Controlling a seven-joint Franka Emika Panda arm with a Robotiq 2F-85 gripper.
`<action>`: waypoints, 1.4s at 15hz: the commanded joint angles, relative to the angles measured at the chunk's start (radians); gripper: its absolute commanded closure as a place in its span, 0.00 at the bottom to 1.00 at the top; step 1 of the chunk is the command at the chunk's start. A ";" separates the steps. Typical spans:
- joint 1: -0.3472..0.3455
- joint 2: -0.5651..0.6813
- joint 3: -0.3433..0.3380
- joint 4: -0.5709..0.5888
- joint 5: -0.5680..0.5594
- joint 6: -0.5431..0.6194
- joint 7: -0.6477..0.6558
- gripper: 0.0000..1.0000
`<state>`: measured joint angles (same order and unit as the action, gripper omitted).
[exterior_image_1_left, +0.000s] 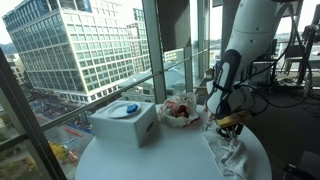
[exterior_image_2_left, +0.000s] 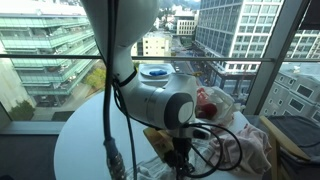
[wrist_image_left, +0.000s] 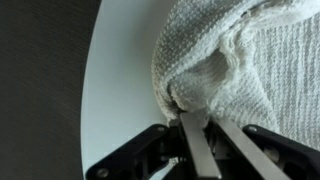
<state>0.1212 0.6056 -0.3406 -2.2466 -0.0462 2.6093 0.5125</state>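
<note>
A crumpled white towel (wrist_image_left: 230, 60) lies at the edge of the round white table (wrist_image_left: 115, 90). In the wrist view my gripper (wrist_image_left: 203, 118) has its two metal fingers (wrist_image_left: 195, 145) drawn together on a raised fold at the towel's near edge, with cloth bunched at the tips. In an exterior view the gripper (exterior_image_1_left: 228, 118) points straight down onto the towel (exterior_image_1_left: 232, 152) at the table's side. From the opposite side the arm's wrist (exterior_image_2_left: 170, 108) hides most of the gripper, and the towel (exterior_image_2_left: 228, 148) spreads beside it.
A white box (exterior_image_1_left: 125, 124) with a blue object (exterior_image_1_left: 130, 108) on top stands on the table (exterior_image_1_left: 150, 165) near the window. A red and white bundle (exterior_image_1_left: 180, 110) sits between the box and the towel. Glass walls surround the table.
</note>
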 joint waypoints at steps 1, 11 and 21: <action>0.205 -0.027 -0.147 0.005 -0.157 -0.097 0.271 1.00; 0.301 0.098 -0.025 0.262 -0.582 -0.643 0.746 0.95; 0.127 0.206 0.187 0.408 -0.708 -0.575 0.605 0.95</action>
<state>0.2876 0.7857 -0.1848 -1.8777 -0.7101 1.9814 1.1490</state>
